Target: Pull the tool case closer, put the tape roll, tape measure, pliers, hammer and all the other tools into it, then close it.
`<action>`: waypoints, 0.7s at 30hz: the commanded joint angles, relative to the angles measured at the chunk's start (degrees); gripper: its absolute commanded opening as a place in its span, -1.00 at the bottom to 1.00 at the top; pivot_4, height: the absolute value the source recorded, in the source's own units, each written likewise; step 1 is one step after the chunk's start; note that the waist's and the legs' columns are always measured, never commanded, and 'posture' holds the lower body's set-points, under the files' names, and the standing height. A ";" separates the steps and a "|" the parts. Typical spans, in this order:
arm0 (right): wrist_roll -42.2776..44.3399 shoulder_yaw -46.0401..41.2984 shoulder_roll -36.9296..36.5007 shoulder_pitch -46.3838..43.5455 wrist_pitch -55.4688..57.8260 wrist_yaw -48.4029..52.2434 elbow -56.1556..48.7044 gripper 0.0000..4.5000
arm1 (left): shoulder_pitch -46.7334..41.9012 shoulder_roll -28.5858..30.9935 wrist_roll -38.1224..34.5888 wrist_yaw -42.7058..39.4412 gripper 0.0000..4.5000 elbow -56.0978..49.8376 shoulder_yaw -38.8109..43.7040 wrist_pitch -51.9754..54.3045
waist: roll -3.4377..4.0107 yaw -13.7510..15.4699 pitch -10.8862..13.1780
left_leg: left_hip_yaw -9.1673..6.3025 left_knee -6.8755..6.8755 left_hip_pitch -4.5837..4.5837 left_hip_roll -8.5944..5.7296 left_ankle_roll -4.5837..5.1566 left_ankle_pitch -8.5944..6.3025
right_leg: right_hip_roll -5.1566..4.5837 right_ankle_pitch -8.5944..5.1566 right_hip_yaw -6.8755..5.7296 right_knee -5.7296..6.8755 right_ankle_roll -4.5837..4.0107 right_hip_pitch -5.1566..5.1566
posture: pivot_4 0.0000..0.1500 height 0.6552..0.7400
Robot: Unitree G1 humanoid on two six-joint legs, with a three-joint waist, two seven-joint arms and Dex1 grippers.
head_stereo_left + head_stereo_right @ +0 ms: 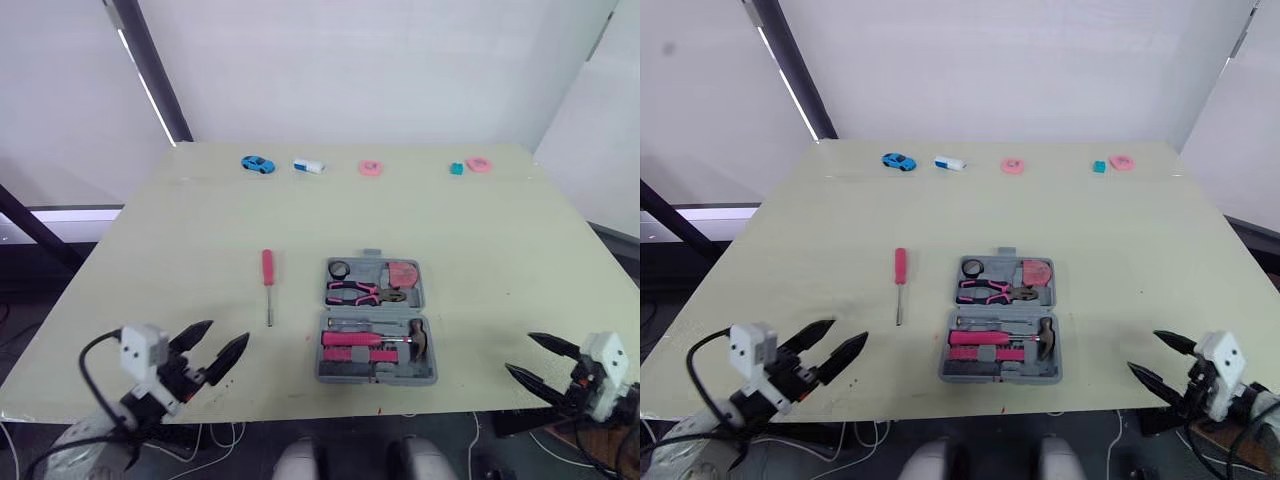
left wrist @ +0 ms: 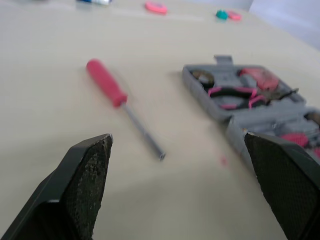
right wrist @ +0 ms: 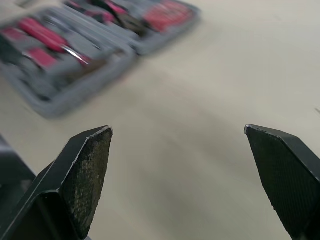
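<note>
- Pale worktop [image 1: 180, 230] is backed by white walls.
- Tool case [image 1: 377, 378] is laid open near the front edge, with pliers [image 1: 352, 291] and hammer [image 1: 419, 336] seated inside.
- Screwdriver [image 1: 268, 275] is placed outside, to its left.
- Left claw [image 1: 228, 332] and right claw [image 1: 519, 352] are spread wide, nothing held.

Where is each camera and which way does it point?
Left eye view: head, facing forward-down over table, tool case, screwdriver; left gripper and right gripper at the near edge, jaws open.
Right eye view: stereo twin, same scene.
Left wrist view: left wrist, along its jaws toward screwdriver and case.
Right wrist view: right wrist, along its jaws toward the case.
All share the case.
</note>
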 commanded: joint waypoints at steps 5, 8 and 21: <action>2.01 5.92 -0.59 -5.50 4.36 -0.01 -12.27 0.97 | -8.37 1.43 2.07 19.15 1.00 -9.26 -1.96 18.01 | 0.03 -0.04 0.00 | -0.05 0.00 -0.01 -0.08 0.00 0.01 | 0.06 0.01 0.00 0.05 0.00 0.01 | 1.00 1.00; 3.27 7.71 -0.78 -8.46 6.93 -0.35 -15.97 0.97 | -13.83 1.21 0.44 25.97 1.00 -9.35 -1.90 28.89 | 0.01 0.08 0.02 | -0.06 0.00 -0.06 -0.07 0.00 0.00 | 0.06 0.01 -0.03 0.02 0.00 0.00 | 1.00 1.00; 4.42 13.82 0.50 -16.97 12.15 -2.43 -21.99 0.97 | -29.71 -2.06 6.26 34.16 1.00 4.90 -4.94 36.26 | -0.02 0.19 0.03 | -0.11 0.03 -0.10 -0.17 -0.01 0.01 | 0.08 0.03 -0.12 0.04 0.00 0.02 | 1.00 1.00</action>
